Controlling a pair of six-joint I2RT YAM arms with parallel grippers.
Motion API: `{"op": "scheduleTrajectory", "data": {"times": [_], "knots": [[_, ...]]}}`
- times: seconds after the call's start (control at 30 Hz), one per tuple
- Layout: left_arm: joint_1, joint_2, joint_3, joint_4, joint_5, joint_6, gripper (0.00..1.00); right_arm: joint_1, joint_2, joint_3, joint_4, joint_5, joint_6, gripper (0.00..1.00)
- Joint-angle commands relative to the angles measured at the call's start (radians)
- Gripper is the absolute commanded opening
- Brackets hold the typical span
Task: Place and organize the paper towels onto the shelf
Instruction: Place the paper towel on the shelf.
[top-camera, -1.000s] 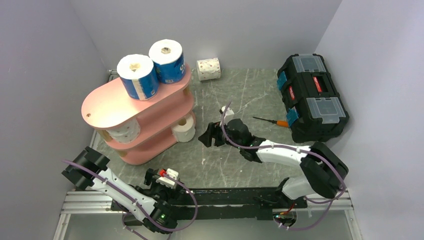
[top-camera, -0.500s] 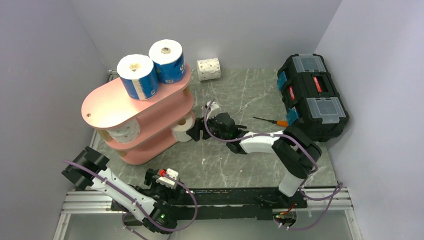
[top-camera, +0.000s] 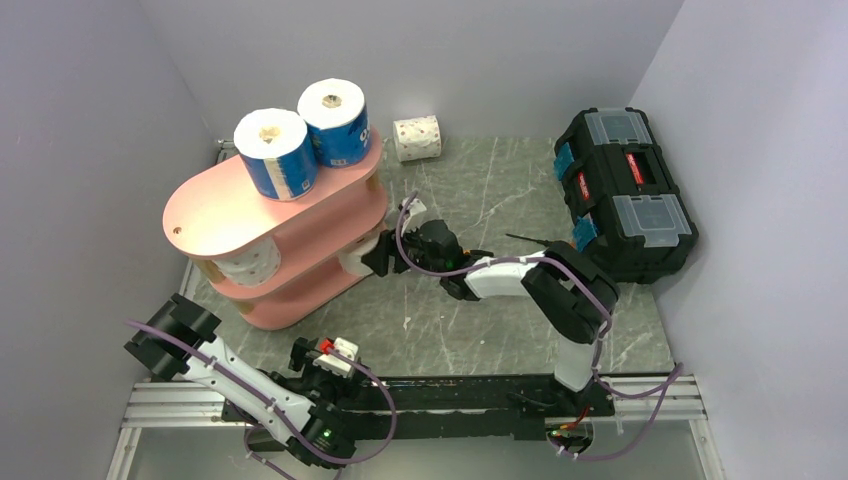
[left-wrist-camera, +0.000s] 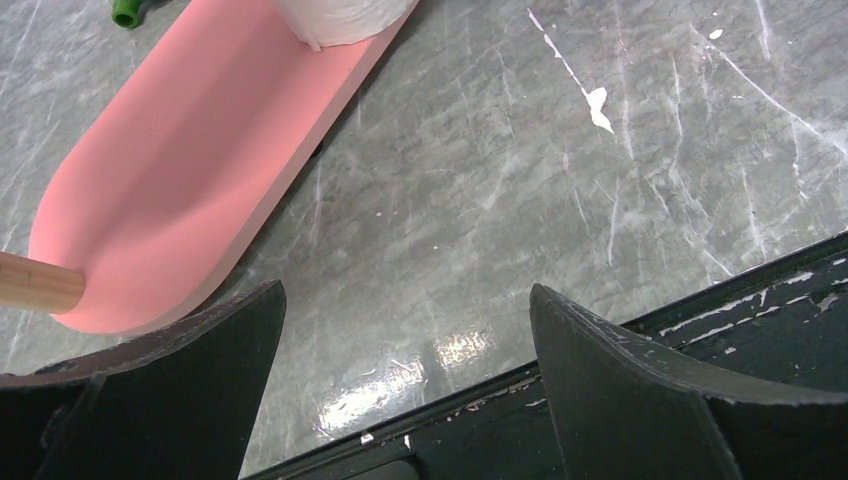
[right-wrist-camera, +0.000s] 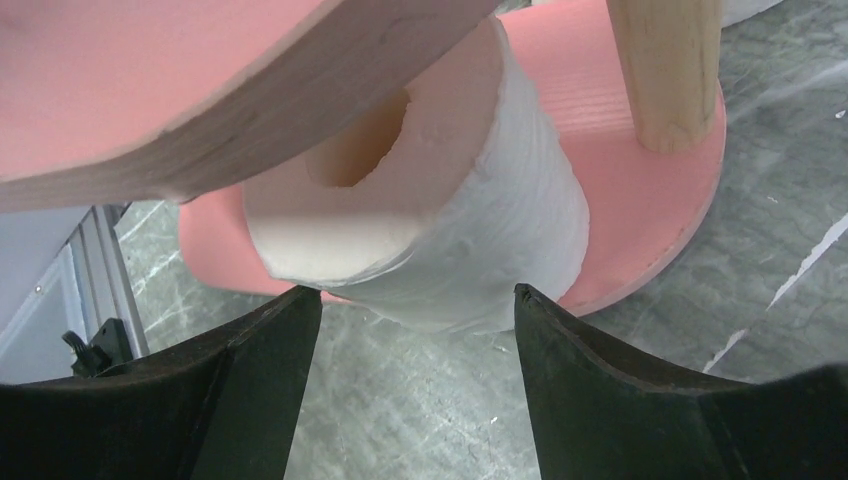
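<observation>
The pink shelf (top-camera: 225, 205) stands at the left. Two blue-wrapped rolls (top-camera: 278, 152) (top-camera: 335, 122) stand on its top board. A speckled roll (top-camera: 247, 262) sits on the middle board. A plain white roll (top-camera: 354, 259) stands at the right end of the bottom board. In the right wrist view this roll (right-wrist-camera: 440, 230) overhangs the board's edge (right-wrist-camera: 660, 230). My right gripper (top-camera: 378, 252) (right-wrist-camera: 415, 300) is open, its fingertips at either side of the roll's near face. Another speckled roll (top-camera: 417, 138) lies on the table at the back. My left gripper (top-camera: 302, 354) (left-wrist-camera: 405, 310) is open and empty near the front rail.
A black toolbox (top-camera: 625, 195) sits at the right, with a screwdriver (top-camera: 527, 238) on the table beside it. A wooden post (right-wrist-camera: 665, 70) stands just right of the white roll. The left wrist view shows the shelf's bottom board (left-wrist-camera: 190, 180). Walls close in on three sides.
My right arm has reached left across the table, bringing its open gripper up to the white roll at the shelf's bottom board. The left arm has not moved.
</observation>
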Motion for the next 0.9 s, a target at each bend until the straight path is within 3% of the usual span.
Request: {"op": "scheduleTrajectory", "data": {"times": [0.0, 0.57, 0.7, 0.87], "knots": [[-0.011, 0.003, 0.029, -0.022, -0.023, -0.239, 0.99, 0.0, 0.036, 0.052, 0.065, -0.003, 0.01, 0.72], [-0.011, 0.009, 0.027, -0.022, -0.024, -0.245, 0.99, -0.009, 0.095, 0.11, 0.071, -0.018, 0.034, 0.72], [-0.01, 0.007, 0.024, -0.021, -0.025, -0.247, 0.99, -0.013, 0.02, 0.075, 0.054, -0.053, 0.017, 0.76], [-0.011, 0.007, 0.026, -0.022, -0.03, -0.241, 0.99, -0.042, -0.202, -0.023, -0.116, -0.04, -0.012, 0.84]]}}
